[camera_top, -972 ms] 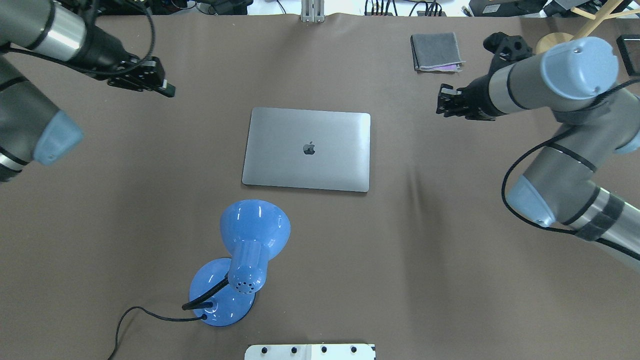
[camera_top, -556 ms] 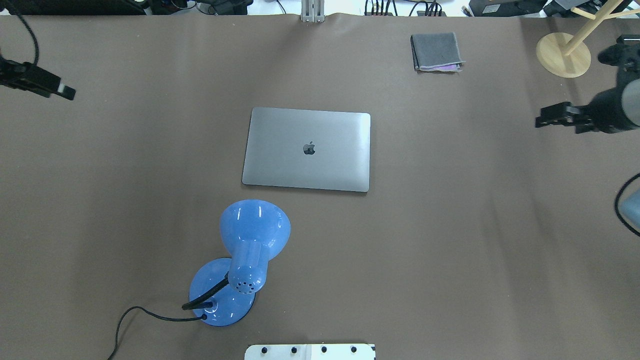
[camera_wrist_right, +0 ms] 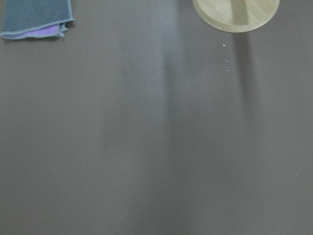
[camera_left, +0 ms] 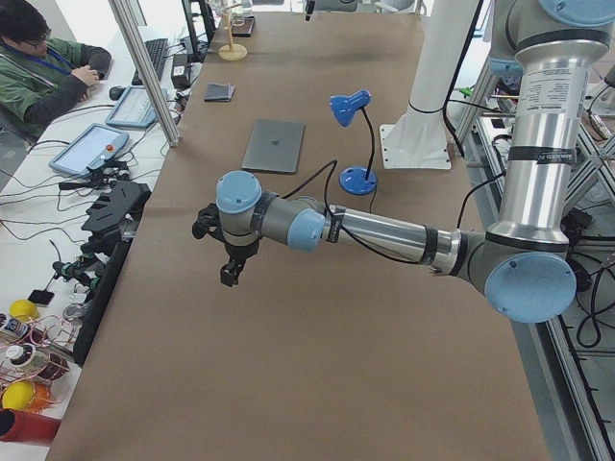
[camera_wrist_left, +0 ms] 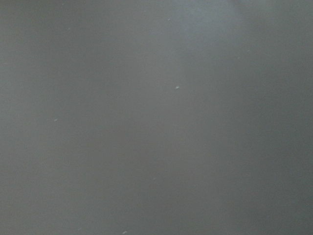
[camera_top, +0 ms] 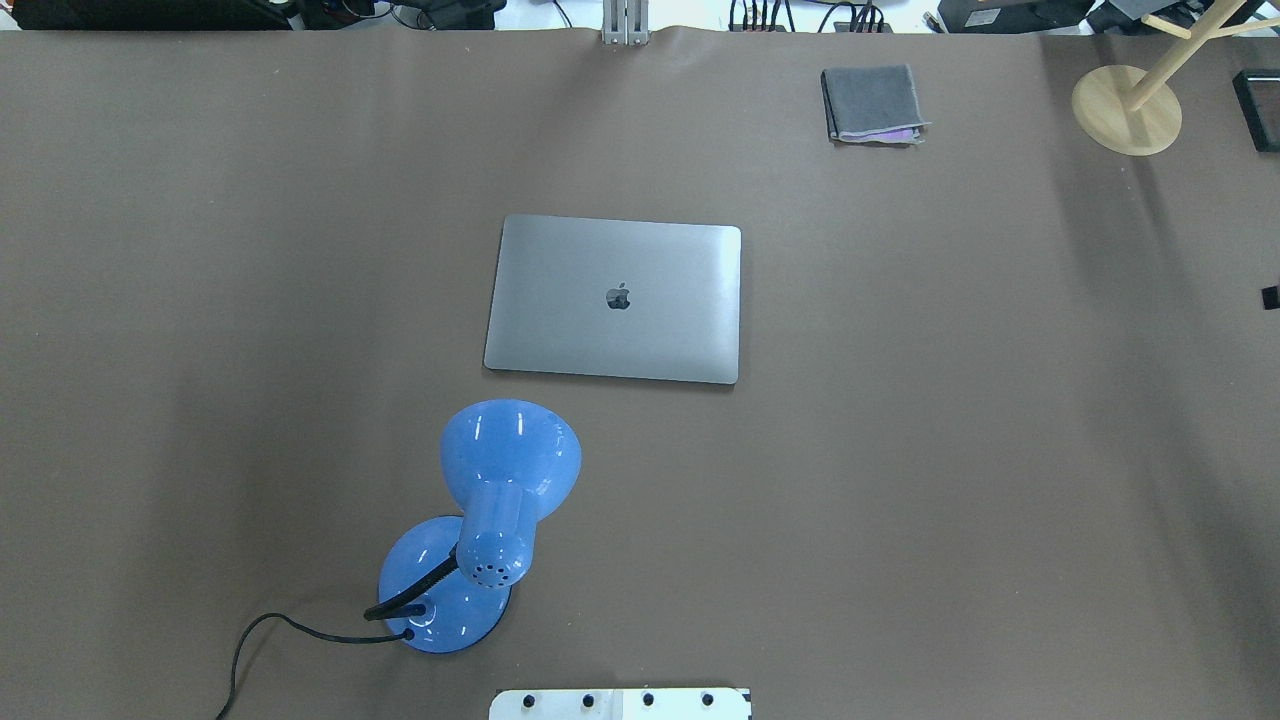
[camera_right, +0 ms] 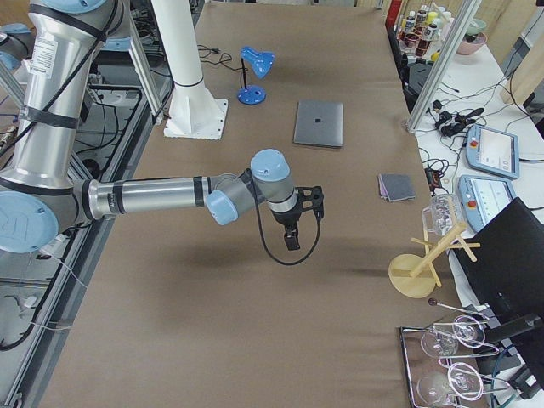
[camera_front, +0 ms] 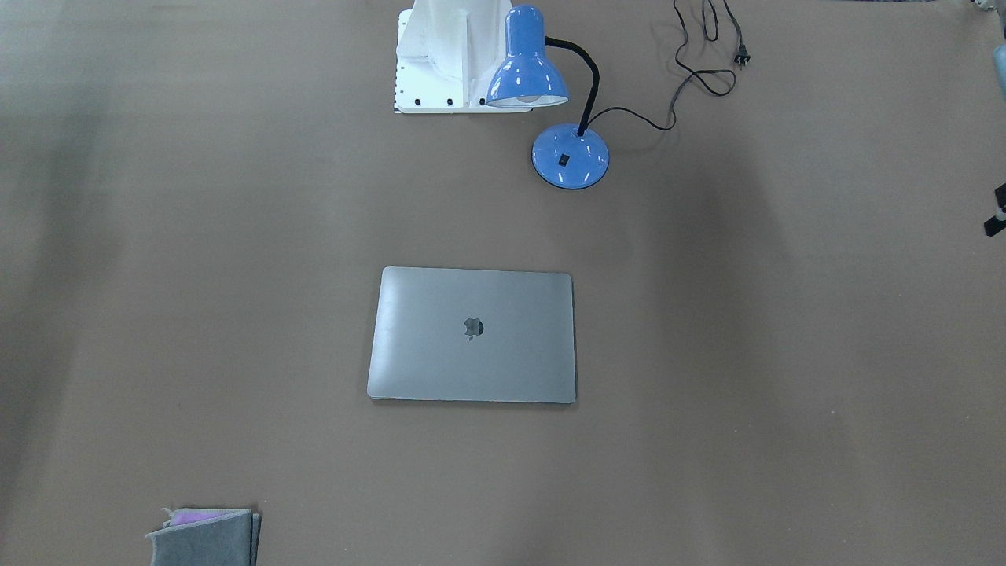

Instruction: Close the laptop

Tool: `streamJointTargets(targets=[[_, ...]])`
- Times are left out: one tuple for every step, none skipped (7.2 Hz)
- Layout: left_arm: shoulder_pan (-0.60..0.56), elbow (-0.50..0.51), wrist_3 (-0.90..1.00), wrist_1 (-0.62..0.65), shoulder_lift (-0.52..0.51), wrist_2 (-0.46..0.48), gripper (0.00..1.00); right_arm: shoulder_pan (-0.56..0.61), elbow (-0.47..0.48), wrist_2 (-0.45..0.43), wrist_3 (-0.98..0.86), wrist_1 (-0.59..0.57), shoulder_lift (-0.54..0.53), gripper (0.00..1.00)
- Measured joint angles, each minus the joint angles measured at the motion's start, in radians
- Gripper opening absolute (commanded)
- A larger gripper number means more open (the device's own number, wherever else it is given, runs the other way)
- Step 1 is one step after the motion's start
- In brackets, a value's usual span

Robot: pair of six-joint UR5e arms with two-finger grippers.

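Your left claw (camera_left: 231, 274) and right claw (camera_right: 291, 238) hang at opposite ends of the table (camera_top: 900, 450), and I can't tell their jaws. The laptop (camera_top: 615, 298) lies between them, lid flat, long axis left-right, neither clearly nearer.

We take the laptop (camera_top: 613, 298), lying flat on the table (camera_top: 950, 500), as our mark. The lamp (camera_top: 495, 520) stands nearer the robot, a little left of it. The folded cloth (camera_top: 872, 103) lies beyond it to the right, with the wooden stand (camera_top: 1125, 110) farther right still.

L arm (camera_left: 384, 229) & R arm (camera_right: 153, 195) stretched out level, jaws pointing down, open/shut can't tell.
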Motion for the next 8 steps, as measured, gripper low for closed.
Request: streamJointTargets(targets=[[-0.043,-0.03,0.129,0.147,0.011,0.043,0.99,0.047,-0.002,0.007,-0.099,-0.055,-0.018,1.0],[-0.071,-0.039,0.229,0.239,0.038,0.06,0.99,0.077,-0.014,0.012,-0.196,-0.107,-0.029,1.0],[-0.083,-0.038,0.275,0.249,0.07,0.064,0.99,0.092,-0.038,0.018,-0.26,-0.134,-0.04,1.0],[-0.088,-0.044,0.29,0.225,0.1,0.063,0.99,0.103,-0.07,0.024,-0.29,-0.143,-0.052,1.0],[-0.09,-0.061,0.297,0.208,0.132,0.063,0.99,0.117,-0.099,0.024,-0.302,-0.142,-0.068,1.0],[-0.09,-0.077,0.302,0.2,0.155,0.064,0.99,0.134,-0.112,0.024,-0.307,-0.141,-0.086,1.0],[-0.091,-0.092,0.305,0.196,0.168,0.068,0.99,0.151,-0.116,0.036,-0.307,-0.141,-0.101,1.0],[-0.091,-0.108,0.306,0.195,0.179,0.068,0.99,0.163,-0.118,0.065,-0.307,-0.141,-0.113,1.0]])
